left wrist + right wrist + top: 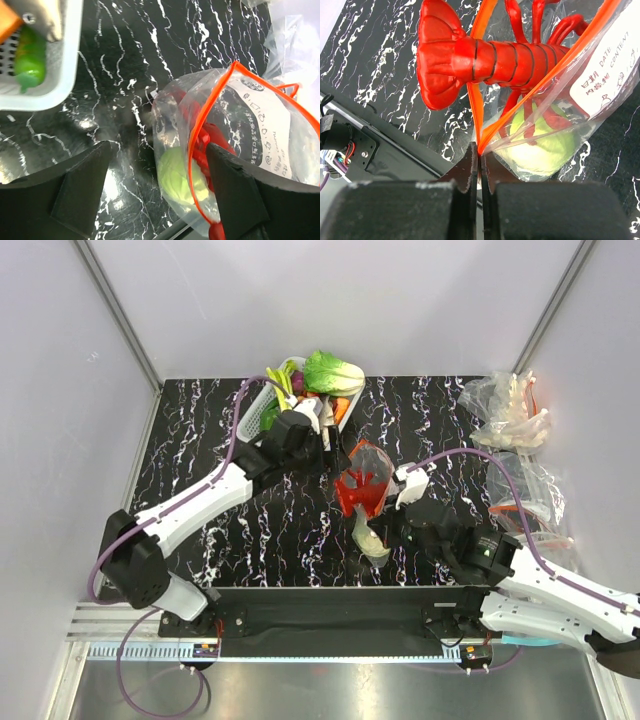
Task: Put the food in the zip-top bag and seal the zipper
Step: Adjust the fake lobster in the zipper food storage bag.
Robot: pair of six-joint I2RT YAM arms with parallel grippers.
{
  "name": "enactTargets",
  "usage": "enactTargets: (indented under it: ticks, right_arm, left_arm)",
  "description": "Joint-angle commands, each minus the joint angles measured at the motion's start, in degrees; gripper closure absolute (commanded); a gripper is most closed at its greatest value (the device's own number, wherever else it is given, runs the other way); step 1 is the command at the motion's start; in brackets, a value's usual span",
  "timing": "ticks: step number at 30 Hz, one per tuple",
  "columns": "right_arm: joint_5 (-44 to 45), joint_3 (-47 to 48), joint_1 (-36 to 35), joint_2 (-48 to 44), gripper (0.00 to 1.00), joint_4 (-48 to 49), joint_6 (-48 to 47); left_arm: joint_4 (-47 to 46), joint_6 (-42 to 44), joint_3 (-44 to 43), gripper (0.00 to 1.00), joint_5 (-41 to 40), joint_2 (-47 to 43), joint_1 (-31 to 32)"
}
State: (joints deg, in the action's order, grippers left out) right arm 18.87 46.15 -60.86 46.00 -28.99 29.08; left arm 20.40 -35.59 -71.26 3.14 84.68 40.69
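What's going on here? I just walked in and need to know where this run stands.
The right gripper is shut on a corner of the zip-top bag, pinching the zipper at the mouth. The cabbage sits inside, and the lobster is only partly in, its tail sticking out of the mouth. The left gripper hovers open near the bag, holding nothing. The zipper is not yet sealed.
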Motion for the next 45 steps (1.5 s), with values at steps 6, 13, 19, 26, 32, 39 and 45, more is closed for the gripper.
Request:
enactTargets:
  ticks: [6, 13, 19, 26, 32, 39, 45]
  right_arm:
    - [2.1, -0.5, -0.5, -1.7, 1.0, 0.7, 0.8]
    - [1.5, -0.4, -0.5, -2.0, 1.0, 0.5, 0.5]
    - [1.5, 0.4, -0.5, -2.1, 0.85, -1.9, 0.4]
    - [0.0, 7.0, -0.5, -1.6, 0.33, -9.8, -2.9]
    - [0.0, 20.9, -0.6, 5.7, 0.32, -16.9, -6.5]
    - [-5.9, 28.6, -0.5, 13.0, 0.34, -14.0, -10.7]
    - [-4.6, 29.8, -0.5, 20.6, 0.31, -12.1, -12.9]
  left_arm:
    - [-9.0, 0.1, -2.9, 0.33, 4.5, 2.0, 0.2]
    - [-11.3, -0.9, -6.1, 0.77, 8.2, 8.2, 1.1]
    - [-7.8, 0.5, -12.2, 1.0, 7.4, 11.6, 2.9]
    - [3.0, 3.9, -16.7, 1.0, 1.5, 9.1, 3.3]
    - [10.0, 5.6, -21.0, 1.0, 2.2, 10.0, 3.3]
    - [13.9, 5.6, -23.7, 1.0, 3.8, 9.7, 3.4]
    - [16.2, 5.5, -25.2, 1.0, 7.4, 9.5, 3.4]
